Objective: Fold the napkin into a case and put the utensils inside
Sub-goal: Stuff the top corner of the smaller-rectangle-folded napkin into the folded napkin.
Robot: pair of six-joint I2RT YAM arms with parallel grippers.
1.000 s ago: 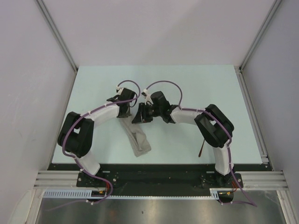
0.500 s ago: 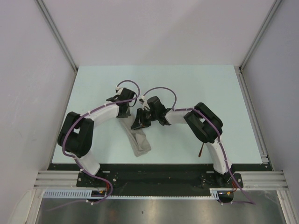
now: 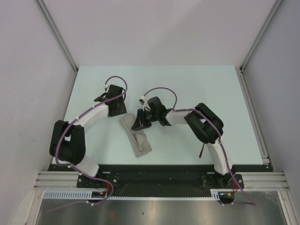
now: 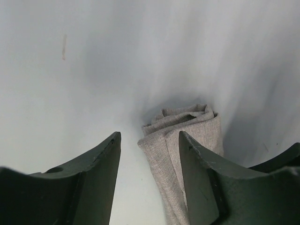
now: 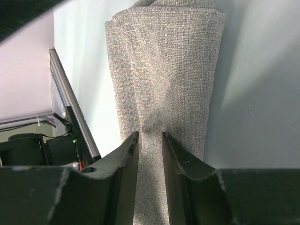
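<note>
Left end effector [image 4: 149,140]: jaws wide apart, nothing between them. It has just let go of the cloth and drawn back to the left; it now sits just beside the far end of the case [image 4: 187,124].

Right end effector [image 5: 150,138]: jaws nearly together, resting on the case's upper layer near that same far end.

Reading: folding looks finished. The left arm is free to fetch cutlery, and the right is probably steadying the mouth.

The case lies angled on the worktop [image 3: 197,89], between the two arms.

Count:
- One case.
- One copper fork [image 3: 201,150], outside the case beside the right arm and partly hidden.
- The black piece is not seen.
</note>
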